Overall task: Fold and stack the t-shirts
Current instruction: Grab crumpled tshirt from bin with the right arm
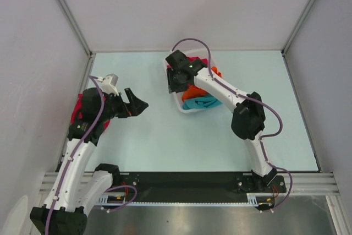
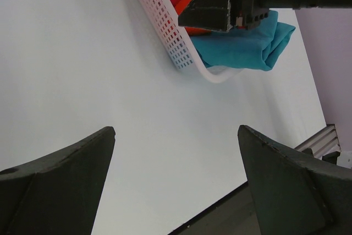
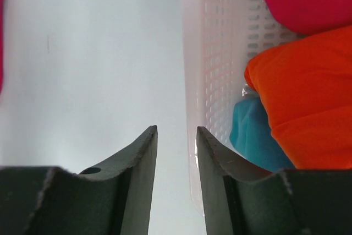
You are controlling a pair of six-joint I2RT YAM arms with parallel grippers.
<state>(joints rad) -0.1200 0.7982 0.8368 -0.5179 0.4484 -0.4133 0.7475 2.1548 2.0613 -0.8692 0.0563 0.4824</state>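
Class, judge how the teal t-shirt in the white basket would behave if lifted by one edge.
The teal t-shirt probably droops and unfolds; it lies in soft folds. It may drag, as the orange t-shirt seems to overlap it.

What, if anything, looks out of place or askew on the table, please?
The teal t-shirt spills over the near corner of the white lattice basket instead of lying inside, and the basket sits skewed to the table's edges. One magenta t-shirt lies apart at the table's left side, partly under the left arm.

White lattice basket point(image 2: 168, 28) on pale table point(image 1: 165, 136)
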